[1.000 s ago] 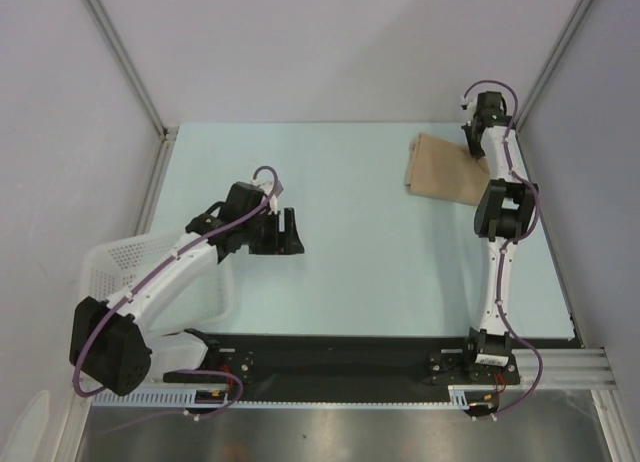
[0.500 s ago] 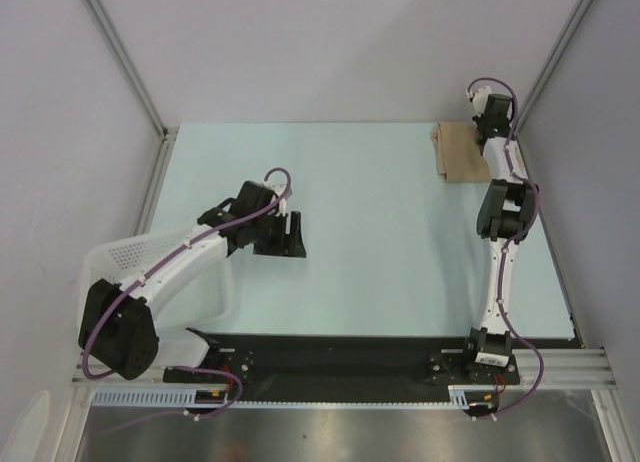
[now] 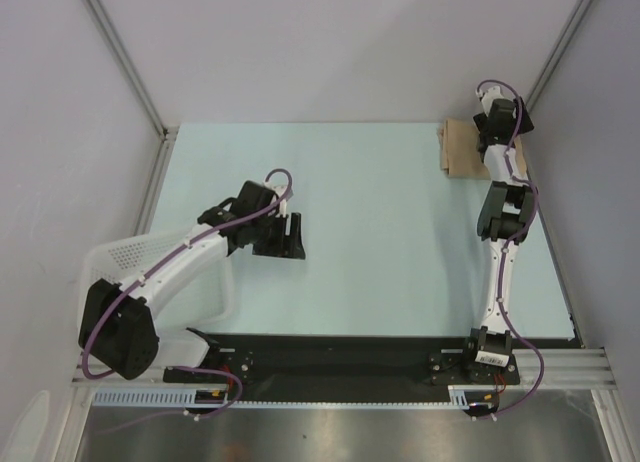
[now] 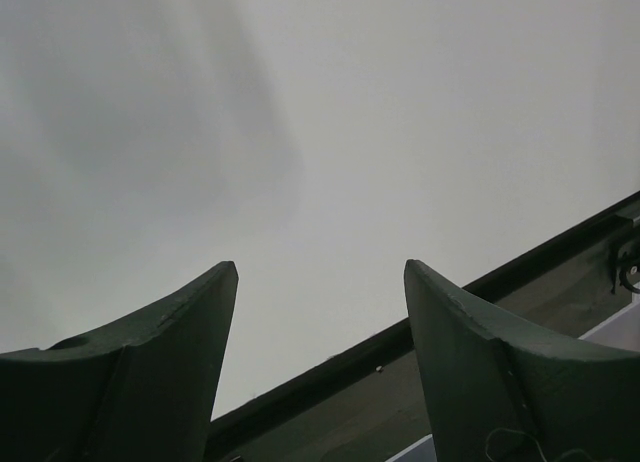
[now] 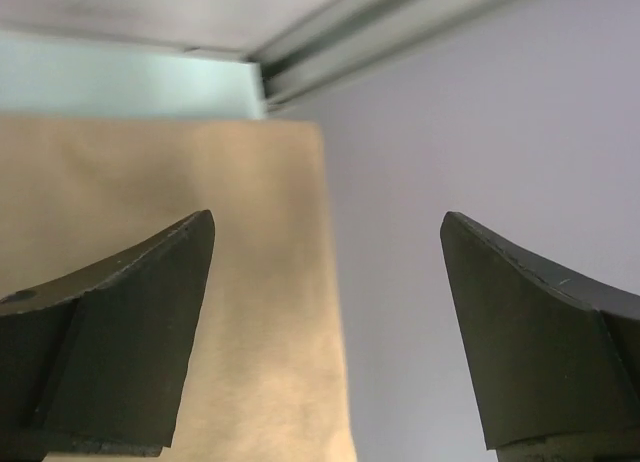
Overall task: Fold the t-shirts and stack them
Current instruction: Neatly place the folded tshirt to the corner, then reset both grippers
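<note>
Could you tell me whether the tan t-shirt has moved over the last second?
Yes. The t-shirt has shifted right and farther back, toward the far right corner of the table, and now lies straighter.

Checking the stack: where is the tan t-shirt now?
From above, the tan t-shirt lies folded in the table's far right corner, under the open right gripper.

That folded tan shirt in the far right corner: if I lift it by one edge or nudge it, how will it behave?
The t-shirt is soft cloth folded flat, so lifted by one edge it would probably droop and unfold. Pushed, it likely bunches rather than sliding whole. Thin and flat, it looks light and should not roll or tip.
</note>
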### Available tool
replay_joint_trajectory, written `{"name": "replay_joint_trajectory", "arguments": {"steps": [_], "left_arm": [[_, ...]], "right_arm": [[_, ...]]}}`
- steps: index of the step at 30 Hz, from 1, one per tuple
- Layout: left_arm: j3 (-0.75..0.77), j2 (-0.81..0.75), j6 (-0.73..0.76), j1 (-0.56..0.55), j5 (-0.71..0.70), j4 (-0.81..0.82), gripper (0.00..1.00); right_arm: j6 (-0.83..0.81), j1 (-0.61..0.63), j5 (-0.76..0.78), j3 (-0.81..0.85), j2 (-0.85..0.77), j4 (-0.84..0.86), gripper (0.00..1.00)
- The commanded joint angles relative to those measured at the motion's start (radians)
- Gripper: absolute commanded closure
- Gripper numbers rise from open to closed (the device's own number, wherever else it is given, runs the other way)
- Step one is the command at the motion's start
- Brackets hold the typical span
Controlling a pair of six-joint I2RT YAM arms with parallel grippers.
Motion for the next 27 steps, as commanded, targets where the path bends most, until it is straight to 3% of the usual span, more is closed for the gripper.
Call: {"name": "replay_joint_trajectory", "arguments": {"steps": [1,3,5,8,11,15,19,23,27], "left_arm": [[0.054,-0.026,0.032,-0.006,-0.022,-0.01,0.26],[0.064,-0.041,0.029,-0.006,-0.02,-0.007,0.26],[0.074,-0.073,0.0,-0.002,-0.017,-0.007,0.25],[0.064,-0.144,-0.056,0.002,0.026,0.025,0.24],[0.024,-0.228,-0.116,0.001,0.051,0.059,0.22],[-0.042,-0.34,-0.196,0.001,0.008,0.064,0.15],[-0.157,-0.499,-0.28,-0.001,-0.061,0.101,0.11],[-0.323,-0.731,-0.398,0.001,-0.097,0.191,0.04],[-0.519,-0.911,-0.553,-0.001,-0.045,0.261,0.02]], "right_arm": [[0.064,0.026,0.189,0.055,-0.079,0.096,0.0],[0.125,0.053,0.287,0.0,-0.145,0.089,0.0],[0.215,0.08,0.323,-0.041,-0.269,-0.034,0.0],[0.406,0.155,0.304,-0.116,-0.447,-0.221,0.0],[0.662,0.239,0.176,-0.192,-0.628,-0.437,0.0],[0.857,0.339,-0.023,-0.489,-0.888,-0.519,0.0],[1.042,0.416,-0.232,-0.95,-1.166,-0.508,0.0],[1.266,0.42,-0.462,-1.339,-1.498,-0.459,0.0],[1.449,0.413,-0.545,-1.655,-1.843,-0.409,0.0]]}}
